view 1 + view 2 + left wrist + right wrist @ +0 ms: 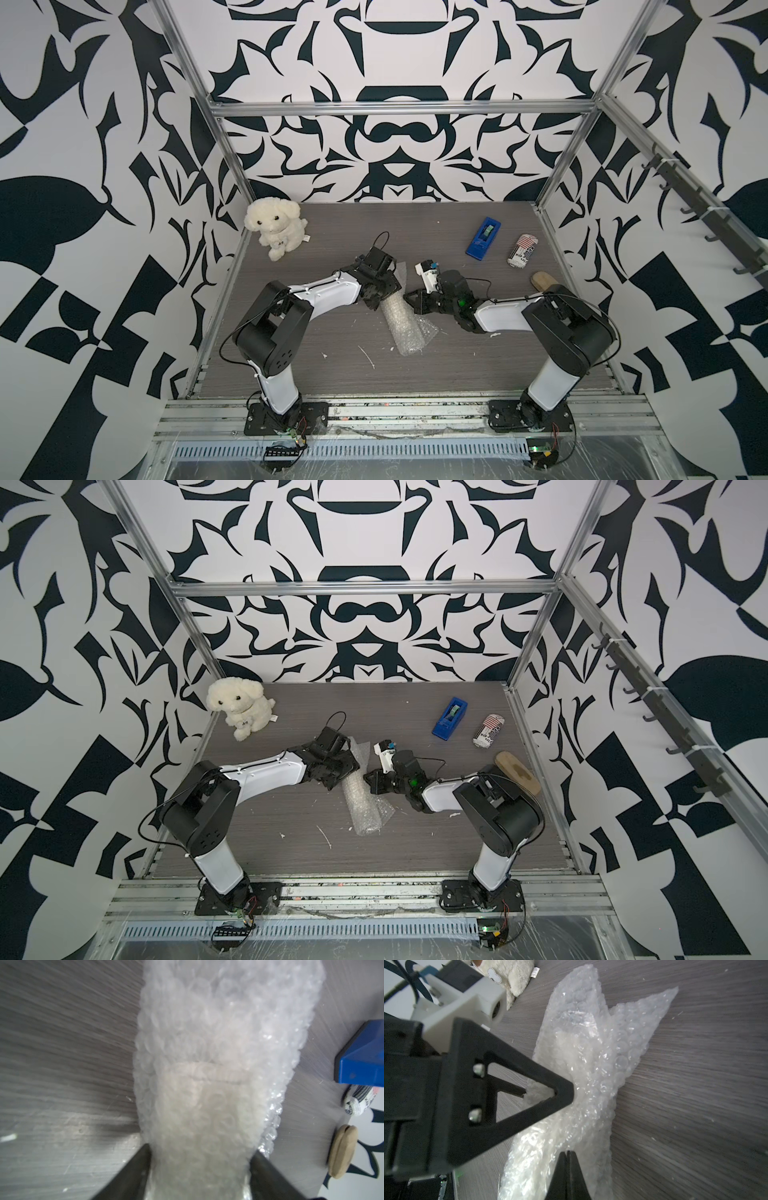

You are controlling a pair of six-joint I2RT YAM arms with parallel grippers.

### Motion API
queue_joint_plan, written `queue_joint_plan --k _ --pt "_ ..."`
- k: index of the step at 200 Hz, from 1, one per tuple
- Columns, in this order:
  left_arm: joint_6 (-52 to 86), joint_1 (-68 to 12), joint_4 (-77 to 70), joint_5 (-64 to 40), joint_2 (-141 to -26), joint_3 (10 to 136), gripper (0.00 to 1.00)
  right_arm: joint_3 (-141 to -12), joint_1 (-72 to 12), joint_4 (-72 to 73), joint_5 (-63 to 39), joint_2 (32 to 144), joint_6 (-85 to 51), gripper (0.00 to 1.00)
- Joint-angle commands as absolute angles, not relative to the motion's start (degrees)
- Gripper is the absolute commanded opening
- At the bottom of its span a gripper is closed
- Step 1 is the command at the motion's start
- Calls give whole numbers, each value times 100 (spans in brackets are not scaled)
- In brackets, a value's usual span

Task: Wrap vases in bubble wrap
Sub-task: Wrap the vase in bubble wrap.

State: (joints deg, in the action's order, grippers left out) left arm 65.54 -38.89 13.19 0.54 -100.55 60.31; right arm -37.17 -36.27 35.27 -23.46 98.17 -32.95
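The grey wood-grain tabletop (457,365) carries a cream plush dog (274,226) sitting at its far left corner. Toward the far right are a blue tape dispenser (483,238), a red-striped can (521,249) on its side just beside it, and a tan wooden piece (544,280). Near the middle lies a rolled bundle of bubble wrap (401,328), with white flecks (368,357) close by.

Black-and-white patterned walls (395,137) enclose a scuffed grey wood-grain tabletop (478,353), framed by aluminium posts (230,153). A crossbar (399,109) spans the back wall high beyond the left claw (379,305). A rail of dark hooks (692,195) lines the wall well outside the right claw (409,301). The light is soft and even.
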Motion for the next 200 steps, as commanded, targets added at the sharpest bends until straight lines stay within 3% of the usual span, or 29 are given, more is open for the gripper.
queue_joint_plan --k 1,11,48,119,200 --pt "6634 -3981 1392 -50 -10022 5861 84 -3876 -3771 3507 -2549 9655 -3226 5" --pt "6651 -3989 1317 -22 -9972 5818 91 -3885 -3777 3507 -2558 9660 -3217 5" --pt "6746 -3999 1194 117 -9821 5685 97 -3885 -3797 3507 -2564 9676 -3217 5" --pt "7320 -4025 149 320 -9442 5073 96 -3920 -3824 3446 -2562 9681 -3244 4" --pt "6864 -4104 235 60 -9452 5184 99 -4049 -3876 3355 -2567 9712 -3226 4"
